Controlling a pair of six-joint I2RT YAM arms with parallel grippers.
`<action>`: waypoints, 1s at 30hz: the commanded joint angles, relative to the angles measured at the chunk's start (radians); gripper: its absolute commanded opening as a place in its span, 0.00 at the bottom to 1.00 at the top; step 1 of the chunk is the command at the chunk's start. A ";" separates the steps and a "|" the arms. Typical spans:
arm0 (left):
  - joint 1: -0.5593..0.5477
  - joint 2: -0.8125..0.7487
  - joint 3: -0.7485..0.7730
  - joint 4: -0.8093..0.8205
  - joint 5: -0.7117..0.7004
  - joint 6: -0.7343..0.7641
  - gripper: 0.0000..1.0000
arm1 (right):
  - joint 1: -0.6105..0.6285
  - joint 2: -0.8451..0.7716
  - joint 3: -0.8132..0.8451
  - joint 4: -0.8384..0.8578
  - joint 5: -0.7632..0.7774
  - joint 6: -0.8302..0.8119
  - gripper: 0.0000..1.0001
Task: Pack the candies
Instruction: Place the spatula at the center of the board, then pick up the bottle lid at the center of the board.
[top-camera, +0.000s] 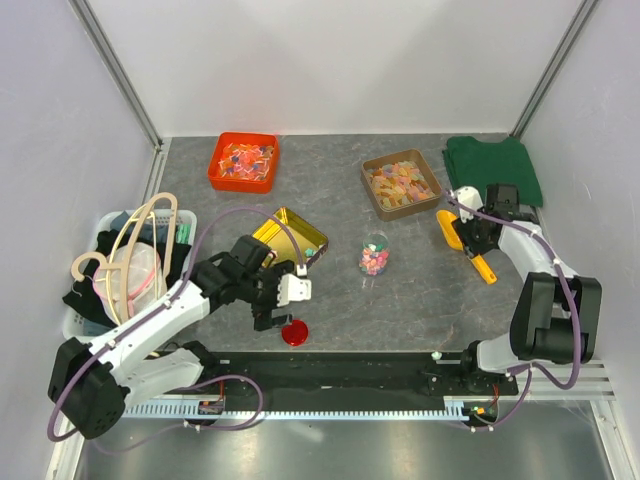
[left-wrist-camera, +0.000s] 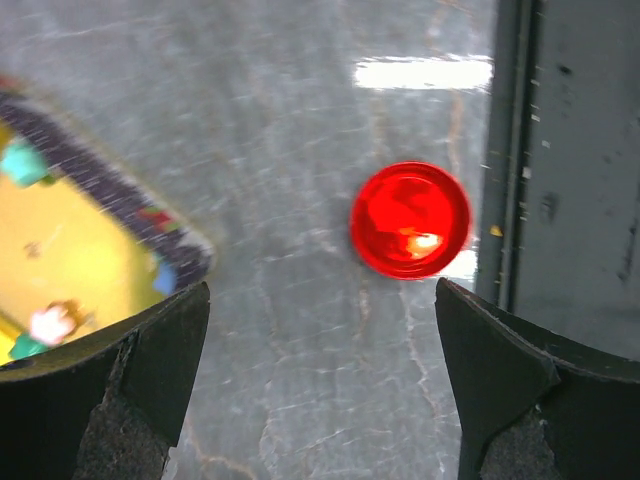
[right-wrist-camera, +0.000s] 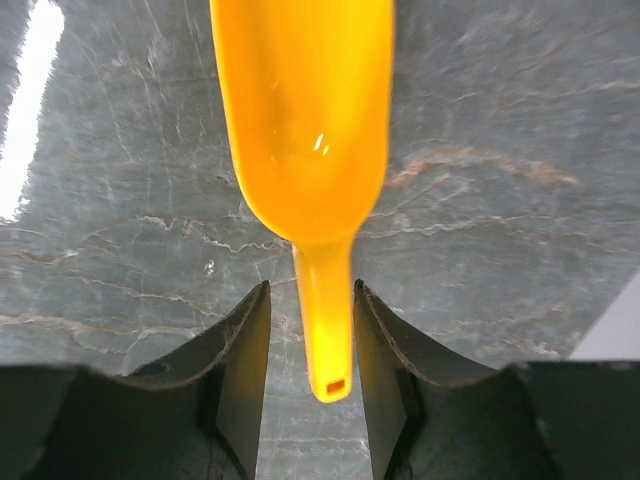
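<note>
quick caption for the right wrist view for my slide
Right gripper straddling the handle of an orange-yellow plastic scoop lying on the grey marbled table.

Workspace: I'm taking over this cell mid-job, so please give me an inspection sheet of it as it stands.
Surface: grey marbled table.
Job's things: candies in a small clear jar; red lid lying apart on the table; yellow scoop on the table; orange-red tray, brown tray and gold tin, all holding candies.
Clutter: green cloth, white basket with hangers.
Hands: left hand open above the lid; right hand open, jaws flanking the scoop handle.
Cables: purple cables in loose loops.
Surroundings: white walls, metal frame posts.
</note>
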 joint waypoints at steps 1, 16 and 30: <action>-0.075 0.001 -0.033 0.006 -0.094 0.021 1.00 | 0.001 -0.114 0.139 -0.061 -0.053 0.077 0.46; -0.185 0.117 -0.096 0.216 -0.260 -0.074 0.99 | 0.058 -0.437 0.075 -0.056 -0.211 0.241 0.45; -0.224 0.251 -0.088 0.297 -0.241 -0.111 0.57 | 0.058 -0.423 0.051 -0.046 -0.231 0.240 0.43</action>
